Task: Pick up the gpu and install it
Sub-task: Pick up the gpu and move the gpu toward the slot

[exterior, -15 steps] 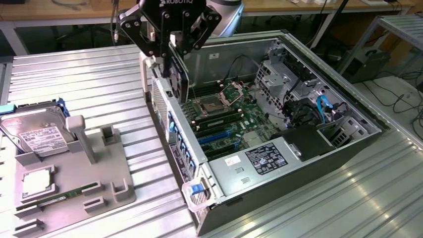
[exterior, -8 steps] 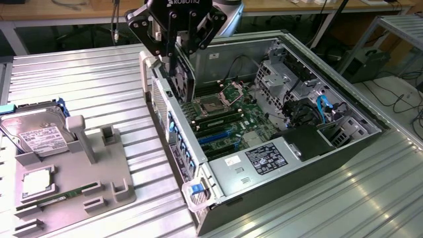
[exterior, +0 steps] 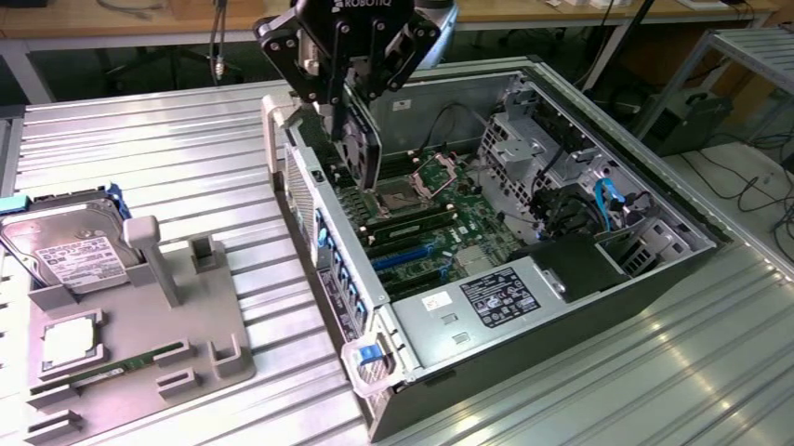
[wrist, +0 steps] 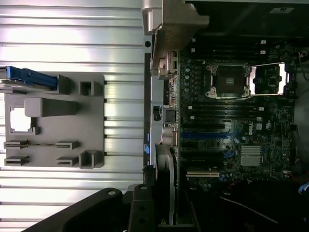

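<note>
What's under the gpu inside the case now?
The hand holds the gpu edge-down above the case. Below it, the motherboard shows, with its open CPU socket and blue slots. The spot straight beneath its lower edge is covered by the card.

Bright and even from above; strong white glare on the ribs of the metal table beside the gripper, long streaks of it also past the computer case; burned-out white patch on the socket cover ahead of the gripper; deep shade inside the case under the gripper, motherboard dim; short soft shadows around the gray holder; black gpu held in the gripper almost without detail.
</note>
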`<action>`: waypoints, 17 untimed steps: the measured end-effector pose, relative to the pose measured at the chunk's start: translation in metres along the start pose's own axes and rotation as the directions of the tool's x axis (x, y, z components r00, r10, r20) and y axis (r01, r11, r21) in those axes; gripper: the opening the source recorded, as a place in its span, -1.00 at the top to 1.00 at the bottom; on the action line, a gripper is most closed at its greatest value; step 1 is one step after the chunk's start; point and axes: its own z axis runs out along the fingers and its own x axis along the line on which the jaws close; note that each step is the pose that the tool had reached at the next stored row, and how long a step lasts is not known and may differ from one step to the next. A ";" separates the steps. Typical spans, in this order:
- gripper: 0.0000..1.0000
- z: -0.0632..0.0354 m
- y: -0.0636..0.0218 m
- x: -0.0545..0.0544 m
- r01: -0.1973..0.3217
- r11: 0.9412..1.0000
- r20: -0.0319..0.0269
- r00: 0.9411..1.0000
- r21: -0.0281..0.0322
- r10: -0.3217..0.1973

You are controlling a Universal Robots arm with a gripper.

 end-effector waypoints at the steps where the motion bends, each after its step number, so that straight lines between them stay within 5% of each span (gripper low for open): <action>1: 0.45 0.0000 0.0000 -0.001 0.000 1.000 0.000 1.000 0.000 0.000; 17: 0.45 0.0006 -0.0005 -0.034 0.001 1.000 0.000 1.000 0.000 -0.001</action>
